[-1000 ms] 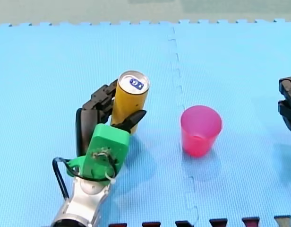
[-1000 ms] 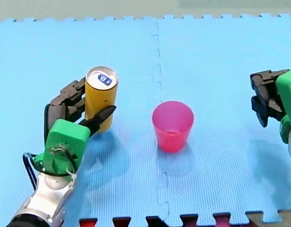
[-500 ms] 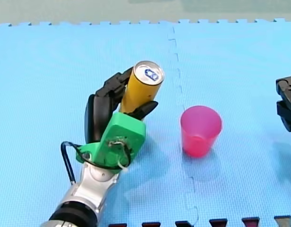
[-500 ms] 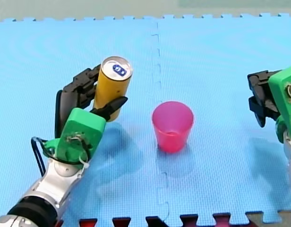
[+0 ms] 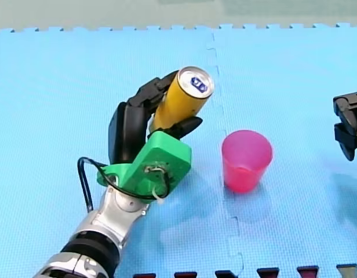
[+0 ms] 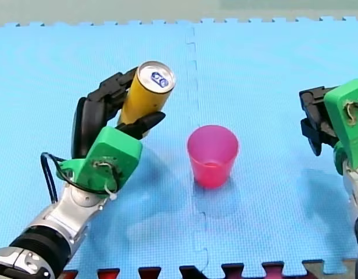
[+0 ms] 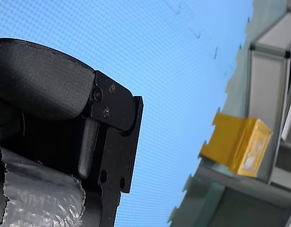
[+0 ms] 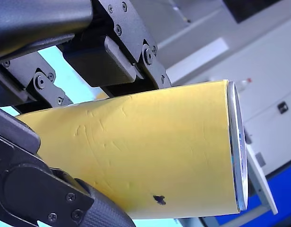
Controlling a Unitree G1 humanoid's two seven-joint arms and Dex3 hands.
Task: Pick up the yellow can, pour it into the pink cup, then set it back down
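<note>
Where the left arm reaches in over the blue foam mat (image 5: 62, 75), left hand (image 5: 134, 123): closed around the yellow can (image 5: 184, 99), fingers (image 8: 112, 61) wrapped over one side, thumb against the other. Can: held off the mat, tilted, silver top leaning toward the pink cup (image 5: 246, 159). Cup: upright on the mat, right of the can. Right hand (image 6: 314, 119): at the mat's right edge, well apart from the cup; open or curled, cannot tell.
</note>
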